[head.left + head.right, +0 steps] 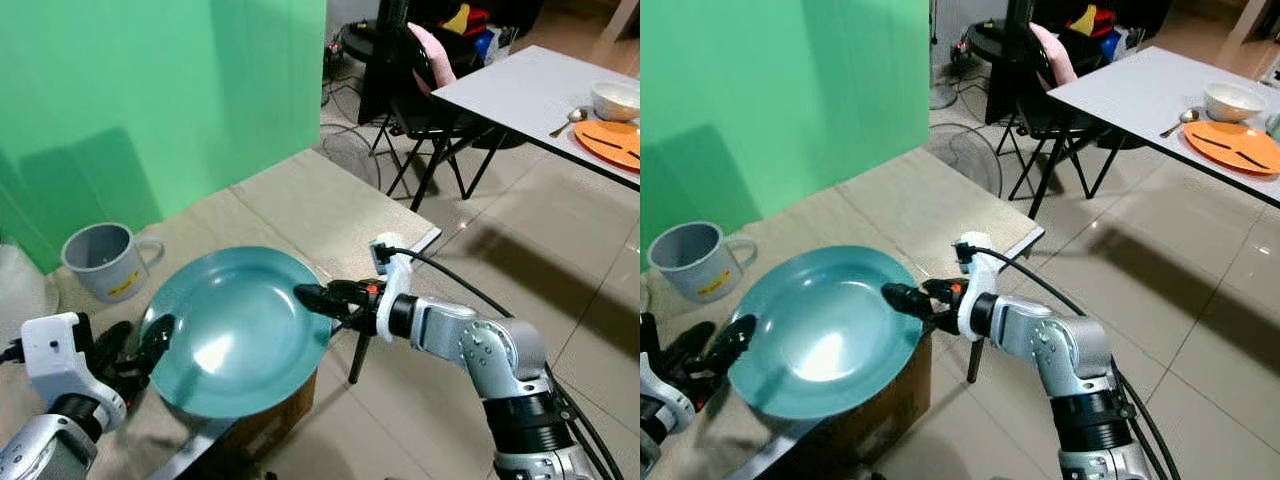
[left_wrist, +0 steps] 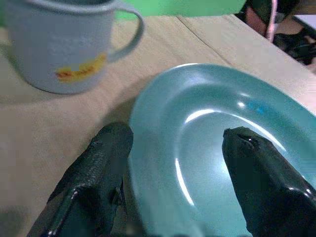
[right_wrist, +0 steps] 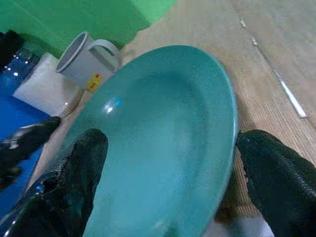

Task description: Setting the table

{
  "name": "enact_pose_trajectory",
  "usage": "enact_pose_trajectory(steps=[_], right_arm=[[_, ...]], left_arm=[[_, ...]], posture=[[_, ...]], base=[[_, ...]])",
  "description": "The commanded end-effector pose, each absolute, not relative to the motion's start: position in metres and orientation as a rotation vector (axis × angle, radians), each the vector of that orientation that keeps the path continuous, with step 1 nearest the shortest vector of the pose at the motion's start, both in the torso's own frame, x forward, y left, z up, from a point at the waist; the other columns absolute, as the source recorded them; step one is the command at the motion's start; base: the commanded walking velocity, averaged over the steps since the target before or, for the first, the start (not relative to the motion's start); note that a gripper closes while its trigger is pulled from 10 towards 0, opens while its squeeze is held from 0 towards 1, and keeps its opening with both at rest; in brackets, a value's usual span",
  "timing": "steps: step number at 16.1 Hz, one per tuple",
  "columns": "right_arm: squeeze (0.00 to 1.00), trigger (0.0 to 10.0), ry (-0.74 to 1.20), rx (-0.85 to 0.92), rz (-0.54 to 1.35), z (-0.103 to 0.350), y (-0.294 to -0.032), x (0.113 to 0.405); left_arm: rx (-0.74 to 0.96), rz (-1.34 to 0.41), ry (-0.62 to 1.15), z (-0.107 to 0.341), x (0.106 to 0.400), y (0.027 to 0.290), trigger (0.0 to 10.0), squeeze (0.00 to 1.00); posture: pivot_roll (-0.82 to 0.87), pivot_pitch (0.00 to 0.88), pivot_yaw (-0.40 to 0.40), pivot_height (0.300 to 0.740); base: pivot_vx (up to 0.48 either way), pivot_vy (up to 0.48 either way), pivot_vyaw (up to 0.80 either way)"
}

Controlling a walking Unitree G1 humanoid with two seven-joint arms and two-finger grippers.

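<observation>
teal plate [image 1: 235, 330] lies face up, round with no long axis, overhanging the near edge of the beige desk [image 1: 300, 205]. left gripper [image 1: 143, 350] and right gripper [image 1: 318, 299] straddle opposite rims, jaws wide. grey mug [image 1: 103, 260] stands near the plate.

one teal plate [image 1: 235, 335], one grey mug [image 1: 102, 260], one orange plate [image 1: 610, 142], one white bowl [image 1: 616, 99]

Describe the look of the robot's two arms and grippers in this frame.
Both arms are silver with black joint bands. The right arm has a white wrist housing, a small orange mark and black cables. Each gripper, left and right, has two long black fingers.
</observation>
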State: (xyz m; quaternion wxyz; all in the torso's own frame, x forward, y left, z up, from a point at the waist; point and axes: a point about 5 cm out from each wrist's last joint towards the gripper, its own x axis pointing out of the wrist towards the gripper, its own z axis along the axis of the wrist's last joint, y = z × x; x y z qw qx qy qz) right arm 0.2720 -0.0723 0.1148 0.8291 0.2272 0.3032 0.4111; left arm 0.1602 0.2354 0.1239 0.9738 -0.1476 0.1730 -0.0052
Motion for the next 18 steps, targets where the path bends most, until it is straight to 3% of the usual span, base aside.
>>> enact_pose_trajectory(steps=[1, 3, 5, 6, 7, 9, 10, 11, 12, 14, 15, 17, 18], right_arm=[[0.0, 10.0, 0.642, 0.497, 0.888, 0.12, -0.07, 0.275], [0.0, 10.0, 0.663, 0.508, 0.898, 0.118, -0.068, 0.272], [0.0, 7.1, 0.689, 0.527, 0.881, 0.114, -0.069, 0.272], [0.0, 7.1, 0.69, 0.532, 0.879, 0.114, -0.069, 0.271], [0.0, 4.9, 0.703, 0.547, 0.876, 0.112, -0.07, 0.271], [0.0, 5.1, 0.729, 0.548, 0.872, 0.107, -0.071, 0.27], [0.0, 6.9, 0.733, 0.555, 0.872, 0.107, -0.071, 0.269], [0.0, 7.6, 0.735, 0.557, 0.873, 0.107, -0.071, 0.269], [0.0, 7.3, 0.751, 0.581, 0.868, 0.105, -0.072, 0.269], [0.0, 4.8, 0.795, 0.584, 0.864, 0.098, -0.072, 0.268], [0.0, 4.6, 0.814, 0.586, 0.865, 0.095, -0.071, 0.267], [0.0, 0.2, 0.841, 0.606, 0.876, 0.091, -0.07, 0.265], [0.0, 0.0, 0.839, 0.625, 0.883, 0.092, -0.069, 0.265]], left_arm=[[-0.352, -0.023, 0.391, 0.115, 0.161, 0.24, 10.0, 0.0], [-0.374, -0.04, 0.452, 0.105, 0.161, 0.243, 10.0, 0.0], [-0.369, 0.043, 0.482, 0.095, 0.161, 0.256, 10.0, 0.0], [-0.371, 0.046, 0.481, 0.095, 0.161, 0.257, 10.0, 0.0], [-0.42, 0.051, 0.472, 0.094, 0.161, 0.259, 10.0, 0.0], [-0.46, 0.048, 0.462, 0.093, 0.161, 0.261, 10.0, 0.0], [-0.455, 0.042, 0.453, 0.095, 0.16, 0.262, 10.0, 0.0], [-0.458, 0.039, 0.449, 0.096, 0.16, 0.262, 10.0, 0.0], [-0.477, 0.031, 0.433, 0.098, 0.16, 0.263, 10.0, 0.0], [-0.511, 0.018, 0.461, 0.093, 0.16, 0.262, 10.0, 0.0], [-0.528, 0.006, 0.485, 0.09, 0.16, 0.261, 10.0, 0.0], [-0.563, -0.033, 0.505, 0.087, 0.161, 0.257, 10.0, 0.0], [-0.573, -0.037, 0.508, 0.086, 0.162, 0.256, 10.0, 0.0]], posture=[[-0.01, 0.0, -0.011, 0.74], [-0.02, 0.0, -0.012, 0.74], [-0.03, 0.0, -0.01, 0.74], [-0.03, 0.0, -0.011, 0.74], [-0.02, 0.0, -0.013, 0.74], [-0.03, 0.0, -0.015, 0.74], [-0.03, 0.0, -0.017, 0.74], [-0.03, 0.0, -0.018, 0.74], [-0.03, 0.0, -0.022, 0.74], [-0.02, 0.0, -0.023, 0.74], [-0.02, 0.0, -0.024, 0.74], [-0.03, 0.0, -0.026, 0.74], [-0.03, 0.0, -0.027, 0.74]], base=[[0.0, 0.0, 0.0], [0.0, 0.0, 0.0], [0.0, 0.0, 0.0], [0.0, 0.0, 0.0], [0.0, 0.0, 0.0], [0.0, 0.0, 0.0], [0.0, 0.0, 0.0], [0.0, 0.0, 0.0], [0.0, 0.0, 0.0], [0.0, 0.0, 0.0], [0.0, 0.0, 0.0], [0.0, 0.0, 0.0], [0.0, 0.0, 0.0]])
